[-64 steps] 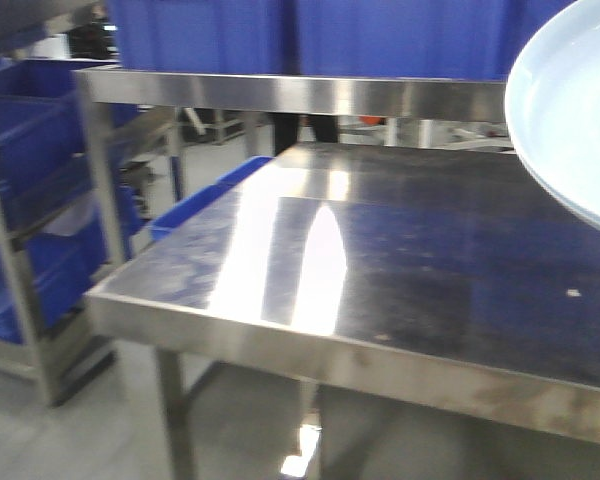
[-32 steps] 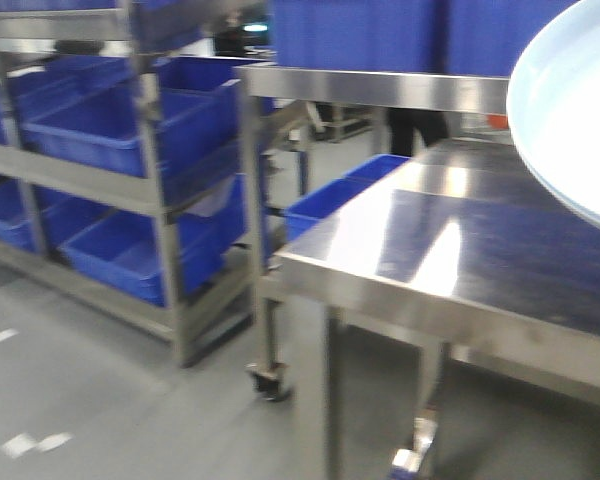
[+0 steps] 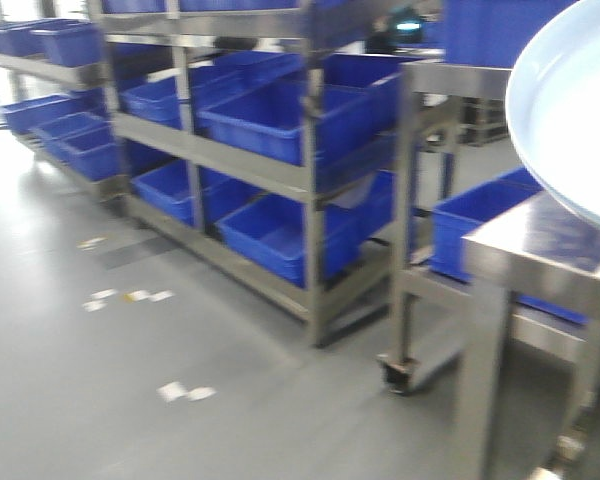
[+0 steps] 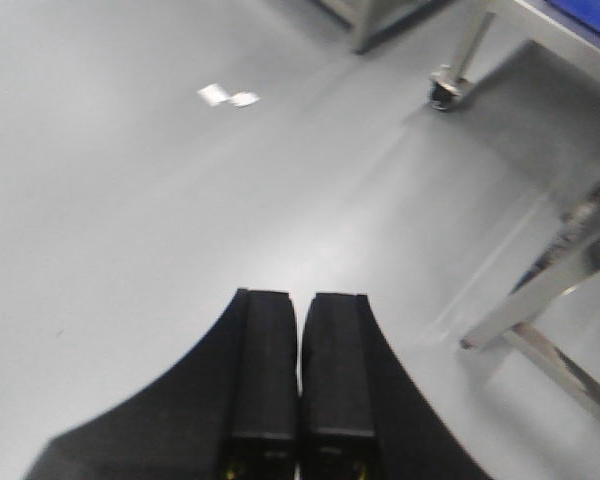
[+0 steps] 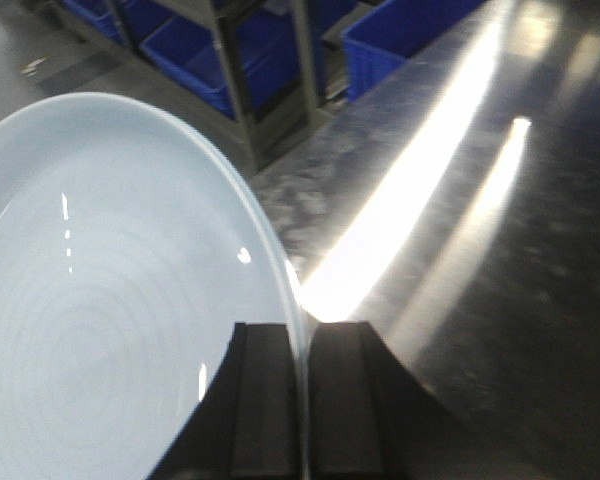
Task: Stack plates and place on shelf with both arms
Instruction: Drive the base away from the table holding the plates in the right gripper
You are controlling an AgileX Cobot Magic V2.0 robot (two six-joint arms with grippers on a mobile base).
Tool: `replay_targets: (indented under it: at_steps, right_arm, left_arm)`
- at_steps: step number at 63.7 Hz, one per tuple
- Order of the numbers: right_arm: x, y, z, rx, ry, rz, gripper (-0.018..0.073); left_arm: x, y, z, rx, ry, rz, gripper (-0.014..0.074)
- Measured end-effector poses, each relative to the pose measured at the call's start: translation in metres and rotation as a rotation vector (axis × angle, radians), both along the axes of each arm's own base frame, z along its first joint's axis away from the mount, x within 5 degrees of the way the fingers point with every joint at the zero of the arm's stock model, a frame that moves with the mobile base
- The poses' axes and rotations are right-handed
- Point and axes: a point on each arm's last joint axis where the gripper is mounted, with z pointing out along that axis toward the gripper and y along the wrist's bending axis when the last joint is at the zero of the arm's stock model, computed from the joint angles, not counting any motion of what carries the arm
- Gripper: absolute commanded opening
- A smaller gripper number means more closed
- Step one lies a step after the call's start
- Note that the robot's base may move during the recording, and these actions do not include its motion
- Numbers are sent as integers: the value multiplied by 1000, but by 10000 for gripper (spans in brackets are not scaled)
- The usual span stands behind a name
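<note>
Two black right fingers (image 5: 265, 400) are pinched tight on the rim of one plate (image 5: 110, 300), with its edge running straight up between them. You can make out only that one plate; whether a second sits under it cannot be told. It is round, shallow, pale light blue and glossy, with faint concentric rings and small glints. It spreads out to the left of the fingers. Beyond them and to their right lies the steel bench (image 5: 480, 250), streaked with two bright reflections. Past the plate's far rim stands the shelf (image 5: 235, 80), loaded with several blue crates (image 5: 195, 40).

Your two left fingers (image 4: 265, 380) are pressed together with nothing between them, hanging over the grey floor (image 4: 130, 220). Ahead of them lie two white tape marks (image 4: 228, 96). Ahead and to the right is one caster (image 4: 442, 92), and to the right is a slanting steel leg (image 4: 540, 290).
</note>
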Motion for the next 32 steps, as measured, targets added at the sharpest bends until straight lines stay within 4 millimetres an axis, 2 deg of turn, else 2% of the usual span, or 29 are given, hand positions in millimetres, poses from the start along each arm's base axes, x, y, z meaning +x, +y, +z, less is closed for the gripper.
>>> replay_targets:
  at_steps: [32]
  right_arm:
    - [0, 0, 0, 0, 0, 0, 49]
  left_arm:
    - [0, 0, 0, 0, 0, 0, 88]
